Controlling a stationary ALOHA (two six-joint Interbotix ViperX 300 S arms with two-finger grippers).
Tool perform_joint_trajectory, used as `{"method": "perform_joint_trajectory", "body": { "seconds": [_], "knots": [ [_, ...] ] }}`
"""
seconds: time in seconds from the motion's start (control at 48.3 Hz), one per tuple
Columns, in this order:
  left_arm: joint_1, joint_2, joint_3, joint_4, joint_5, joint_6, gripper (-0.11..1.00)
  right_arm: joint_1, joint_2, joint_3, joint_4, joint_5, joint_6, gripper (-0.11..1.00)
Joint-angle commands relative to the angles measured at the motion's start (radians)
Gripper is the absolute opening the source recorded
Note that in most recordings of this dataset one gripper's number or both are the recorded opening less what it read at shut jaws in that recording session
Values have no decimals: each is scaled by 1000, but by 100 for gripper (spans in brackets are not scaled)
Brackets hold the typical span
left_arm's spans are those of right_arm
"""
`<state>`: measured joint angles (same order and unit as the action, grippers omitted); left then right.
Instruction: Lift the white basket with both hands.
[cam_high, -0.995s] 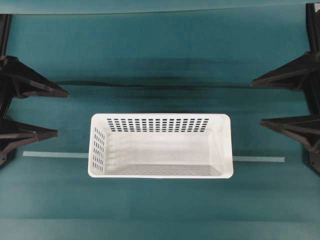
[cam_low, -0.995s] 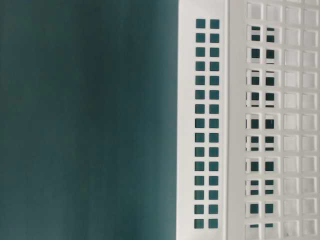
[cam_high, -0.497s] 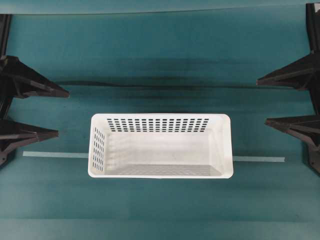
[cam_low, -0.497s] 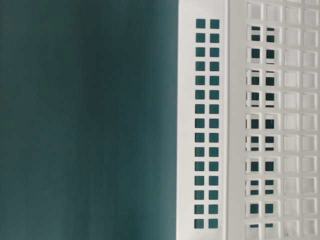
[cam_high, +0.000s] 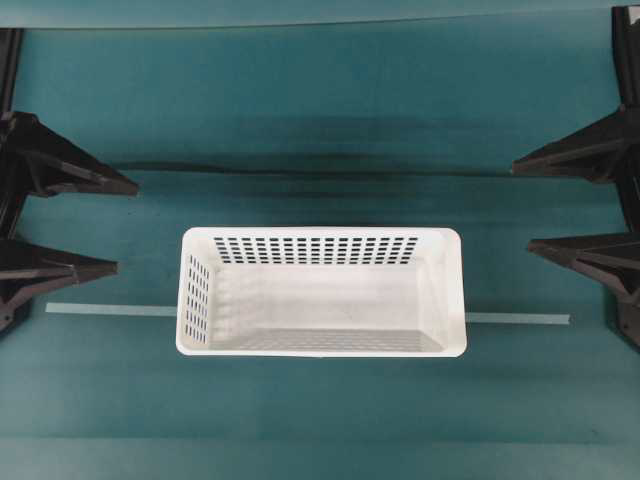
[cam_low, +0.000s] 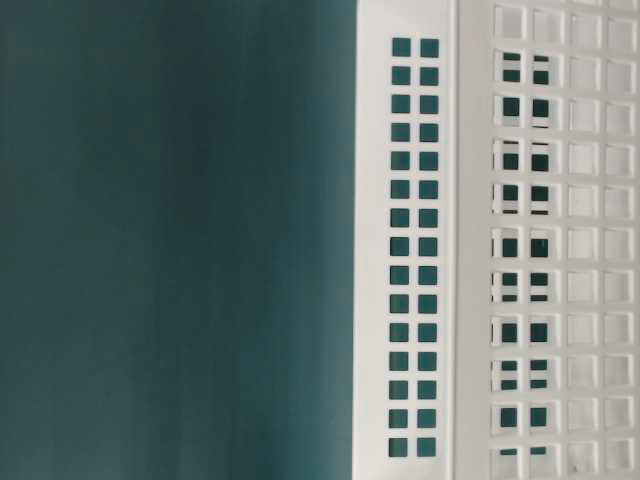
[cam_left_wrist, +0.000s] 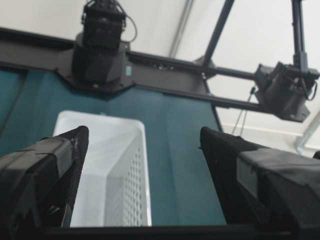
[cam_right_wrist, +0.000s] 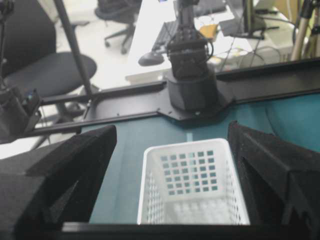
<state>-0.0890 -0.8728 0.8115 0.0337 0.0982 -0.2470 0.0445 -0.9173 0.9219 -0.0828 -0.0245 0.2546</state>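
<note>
The white basket (cam_high: 197, 296) sits empty and upright on the teal table, long side across the overhead view. Its slotted wall (cam_low: 413, 250) fills the right of the table-level view. My left gripper (cam_high: 126, 227) is open at the left edge, its fingertips pointing at the basket's left end with a gap of table between. My right gripper (cam_high: 522, 208) is open at the right edge, also apart from the basket. In the left wrist view the basket (cam_left_wrist: 146, 175) lies ahead between the spread fingers (cam_left_wrist: 65, 165). In the right wrist view the basket (cam_right_wrist: 190, 172) lies between wide fingers (cam_right_wrist: 75, 175).
A pale tape strip (cam_high: 110, 309) runs across the table and passes under the basket. The opposite arm's black base (cam_left_wrist: 102, 50) stands behind the basket in the left wrist view, and another base (cam_right_wrist: 190, 85) does so in the right wrist view. An office chair (cam_right_wrist: 45, 65) stands beyond the table.
My right gripper has drawn back slightly to the right, away from the basket. The left gripper and the basket have not moved.
</note>
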Motion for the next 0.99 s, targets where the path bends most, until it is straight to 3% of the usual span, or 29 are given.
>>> {"method": "perform_joint_trajectory", "body": {
  "seconds": [0.0, 0.974],
  "knots": [
    [-2, 5, -11, 3, -6, 2, 91, 0, 5, -6, -3, -3, 2, 96],
    [0, -2, 18, 3, -11, -3, 91, 0, 3, 6, -2, -5, 2, 95]
  ]
}}
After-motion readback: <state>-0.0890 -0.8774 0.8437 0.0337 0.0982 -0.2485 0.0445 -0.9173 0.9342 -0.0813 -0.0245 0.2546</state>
